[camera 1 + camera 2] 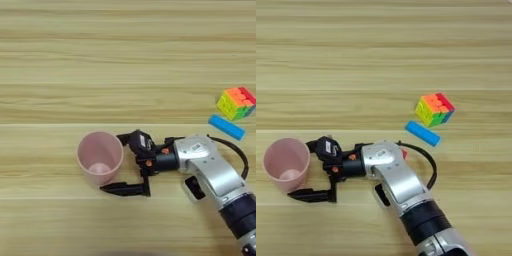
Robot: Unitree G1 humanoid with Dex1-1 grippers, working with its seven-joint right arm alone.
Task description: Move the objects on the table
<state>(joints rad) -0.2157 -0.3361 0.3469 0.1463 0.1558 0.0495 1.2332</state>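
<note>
A pink plastic cup (99,156) stands upright on the table (125,60) at the near left. My right gripper (112,162) is open just right of it. One black finger (131,140) reaches the cup's right rim, and the other finger (125,189) lies low along its near side. A multicoloured puzzle cube (435,109) sits at the right, with a blue flat bar (422,133) just in front of it. A sliver of the red cube (404,154) shows behind my silver forearm (391,175). A small black-faced white cube (192,188) shows at the forearm's near side.
Bare wood stretches across the far half of the table and to the left of the cup. A black cable (239,155) loops off the forearm toward the blue bar.
</note>
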